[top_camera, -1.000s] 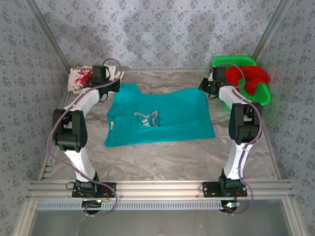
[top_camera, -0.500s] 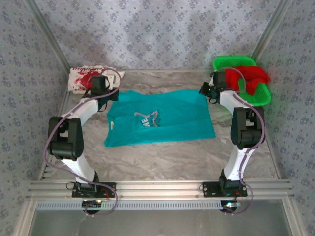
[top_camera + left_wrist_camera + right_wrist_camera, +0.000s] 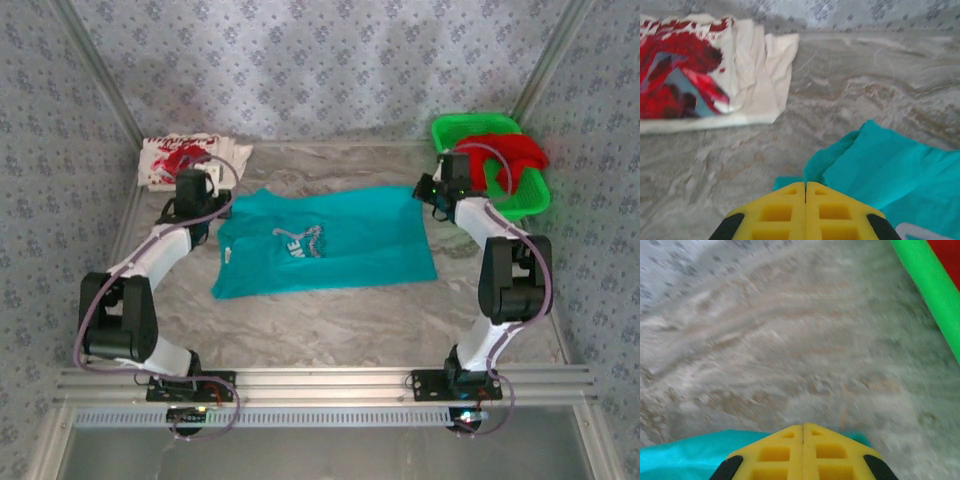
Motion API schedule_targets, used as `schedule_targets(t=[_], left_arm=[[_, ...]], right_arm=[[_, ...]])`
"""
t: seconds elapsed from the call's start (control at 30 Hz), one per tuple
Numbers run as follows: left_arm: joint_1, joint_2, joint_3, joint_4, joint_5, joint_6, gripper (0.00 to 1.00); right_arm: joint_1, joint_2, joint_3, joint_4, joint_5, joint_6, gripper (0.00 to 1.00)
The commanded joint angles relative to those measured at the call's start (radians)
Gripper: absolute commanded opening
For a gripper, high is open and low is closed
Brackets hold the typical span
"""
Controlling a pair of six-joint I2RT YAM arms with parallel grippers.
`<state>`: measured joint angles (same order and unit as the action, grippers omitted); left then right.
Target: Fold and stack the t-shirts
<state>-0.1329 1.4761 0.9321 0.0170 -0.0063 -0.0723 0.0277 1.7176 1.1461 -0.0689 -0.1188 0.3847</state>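
A teal t-shirt lies mid-table with its far edge held up by both my grippers, its small white lettering facing up. My left gripper is shut at its far left shoulder; in the left wrist view a fold of teal cloth rises into the closed tips. My right gripper is shut at the far right hem corner, with the teal edge running under its tips. The folded white t-shirt with red print lies at the far left corner. The red t-shirt sits in the basket.
The green plastic basket stands at the far right corner, its rim close to my right gripper. Patterned walls enclose the table on three sides. Bare marbled tabletop stretches between the teal shirt and the arm bases.
Both arms have drawn back toward the near edge, the left one away from the white shirt. The teal shirt's far edge has shifted slightly nearer; its near edge has stayed put.
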Motion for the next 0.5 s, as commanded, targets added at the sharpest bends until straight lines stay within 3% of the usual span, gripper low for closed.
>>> schedule_targets(t=[0.0, 0.47], left_arm=[[0.002, -0.055, -0.060, 0.025, -0.087, -0.020, 0.00], [0.008, -0.112, -0.092, -0.001, -0.138, -0.034, 0.00]], right_arm=[[-0.023, -0.049, -0.075, 0.012, 0.021, 0.027, 0.00], [-0.040, -0.096, -0.087, -0.019, 0.035, 0.030, 0.00]])
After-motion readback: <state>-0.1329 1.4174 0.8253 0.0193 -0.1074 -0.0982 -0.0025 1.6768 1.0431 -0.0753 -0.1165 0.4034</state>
